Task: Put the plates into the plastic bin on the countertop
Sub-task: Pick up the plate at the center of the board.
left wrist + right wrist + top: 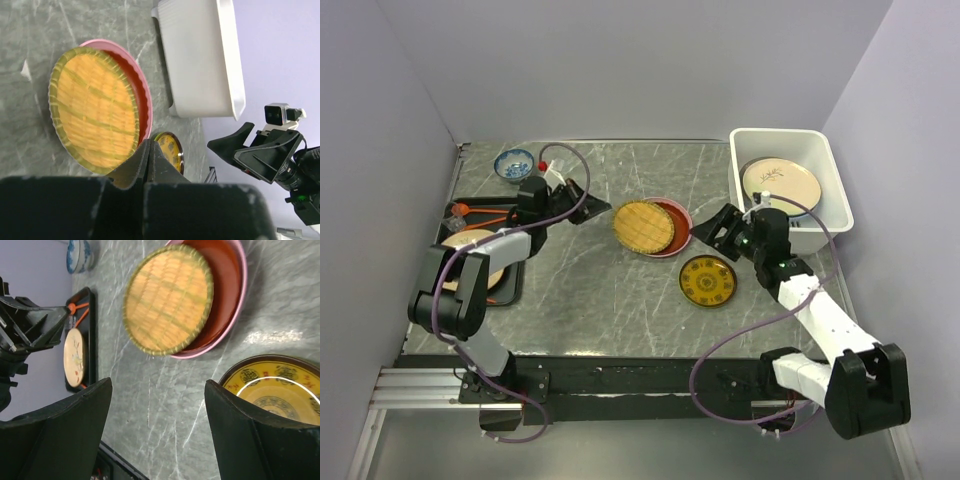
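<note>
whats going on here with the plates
Two arms are near the plates beside the plastic bin, where one cream plate lies. A woven plate on a red plate and a small yellow plate sit on the countertop. The right gripper is open beside the stack; the left gripper is shut, empty.

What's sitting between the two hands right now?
The woven yellow plate, resting on the pink plate, lies between left hand and right hand, per the top view.
</note>
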